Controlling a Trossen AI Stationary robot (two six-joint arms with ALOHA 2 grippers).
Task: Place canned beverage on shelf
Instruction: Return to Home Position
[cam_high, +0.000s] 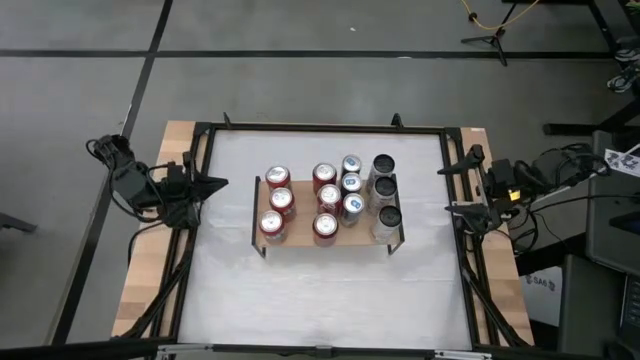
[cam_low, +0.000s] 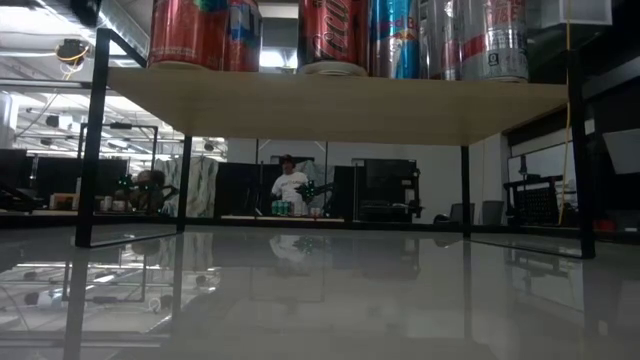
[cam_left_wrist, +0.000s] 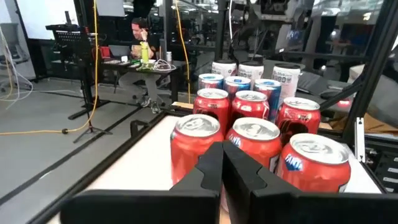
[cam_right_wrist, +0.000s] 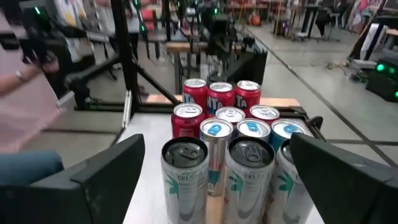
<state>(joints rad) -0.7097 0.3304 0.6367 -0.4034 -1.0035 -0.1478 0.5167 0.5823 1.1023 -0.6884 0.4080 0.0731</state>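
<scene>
I read the shelf (cam_high: 300, 240) at the centre of the worktop (cam_high: 330, 300), and its light top board carries twelve upright cans in four columns. From the shelf's left edge these are red cans (cam_high: 281, 200), red-black cans (cam_high: 329, 197), blue cans (cam_high: 351, 183) and silver cans (cam_high: 384, 187). The left gripper (cam_high: 222, 183) sits at the worktop's left edge, fingers pressed together on nothing. The right gripper (cam_high: 452, 188) sits at the right edge, fingers spread wide. Beyond the far edge, a tripod (cam_low: 290, 185) shows.

Grey floor (cam_high: 330, 90) crossed by dark lines (cam_high: 300, 53). A yellow cable (cam_high: 485, 25) loops at upper right. In the low view's centre, a person (cam_low: 290, 185) sits at a desk (cam_low: 260, 217).
</scene>
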